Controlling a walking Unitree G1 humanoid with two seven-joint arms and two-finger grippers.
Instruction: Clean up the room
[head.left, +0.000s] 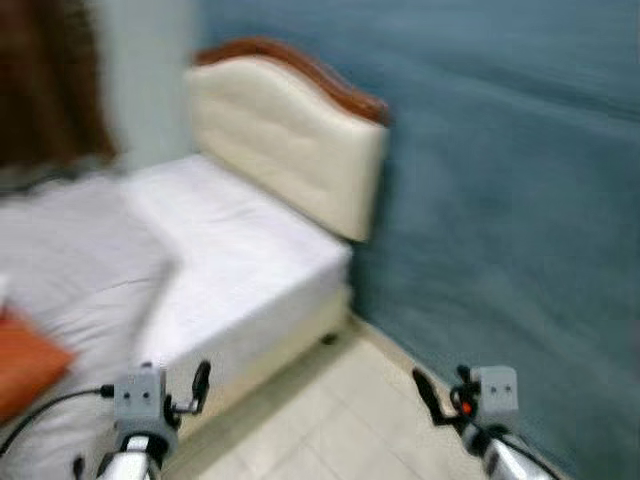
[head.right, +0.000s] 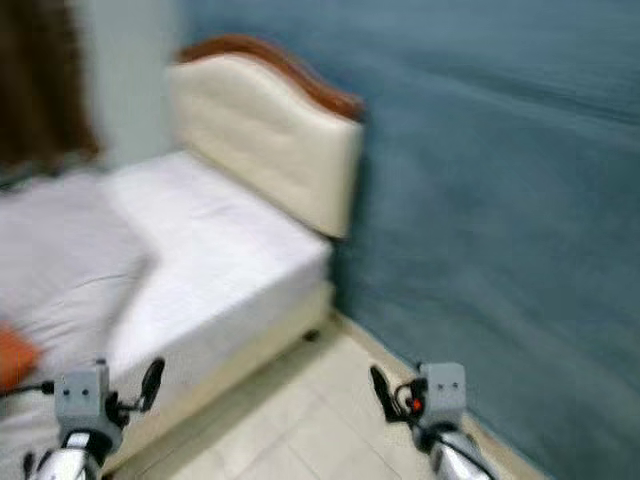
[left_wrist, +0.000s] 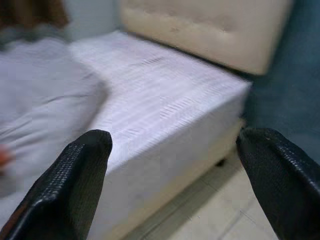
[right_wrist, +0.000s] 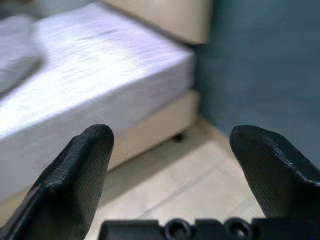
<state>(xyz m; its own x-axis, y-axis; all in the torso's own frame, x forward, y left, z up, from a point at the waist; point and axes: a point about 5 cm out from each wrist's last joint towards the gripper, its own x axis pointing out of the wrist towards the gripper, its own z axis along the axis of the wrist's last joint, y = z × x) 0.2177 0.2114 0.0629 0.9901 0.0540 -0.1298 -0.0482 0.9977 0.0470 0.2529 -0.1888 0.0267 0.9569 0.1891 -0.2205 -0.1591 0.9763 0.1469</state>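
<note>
Bedroom, blurred: bed (head.left: 240, 260) lies ahead-left, long axis running near-left from the headboard. Left gripper (left_wrist: 170, 175) nearer it; right gripper (right_wrist: 170, 170) over floor (head.left: 340, 420). Both spread, empty.

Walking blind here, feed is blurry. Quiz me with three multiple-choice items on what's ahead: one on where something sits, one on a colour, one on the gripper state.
1. The headboard stands against:
A. the blue wall
B. a window
C. a wardrobe

2. The flat item at the bed's near edge is:
A. green
B. orange
C. black

3. The left gripper is:
A. shut on cloth
B. open, holding nothing
C. shut, holding nothing

Answers: 1 A, the blue wall meets its side. 2 B, the orange item shows there. 3 B, its fingers stand wide apart.
</note>
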